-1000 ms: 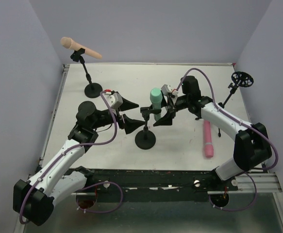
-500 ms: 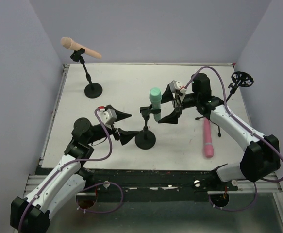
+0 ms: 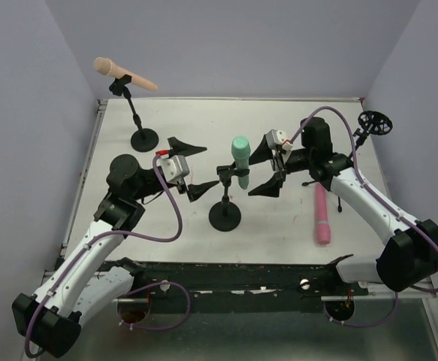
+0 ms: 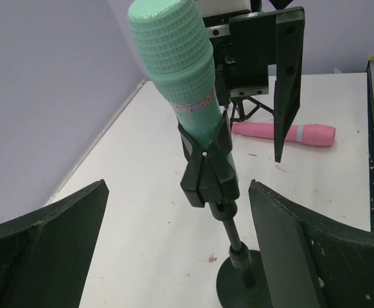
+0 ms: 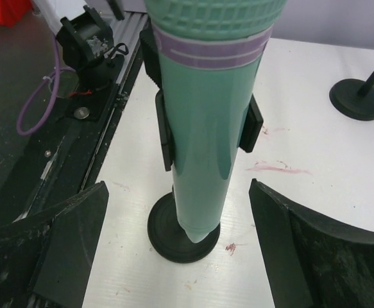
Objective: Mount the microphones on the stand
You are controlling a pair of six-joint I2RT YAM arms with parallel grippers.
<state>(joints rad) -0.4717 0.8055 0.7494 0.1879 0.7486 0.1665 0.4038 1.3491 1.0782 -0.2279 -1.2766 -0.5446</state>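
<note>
Clipped upright into the middle stand, head up: the mint-teal microphone. Held by the clip arms alone, hugging the tapered body with the tail poking out below (plain enough in the right wrist view). Flanking it, spread wide and touching nothing: left gripper on one side, right gripper on the other. Reads as a let-go, judging by clear gaps on both sides.

Over in the far left corner, resting tilted in its own stand: the peach-tan microphone. Looks done too.

Lying flat on the table, just beside the right forearm: the pink microphone. Not yet mounted. Waiting at the far right edge with a bare ring holder: the third stand, foot partly hidden behind the arm.

Worth minding on any swing: the middle stand, close between both pincers and likely easy to knock.
</note>
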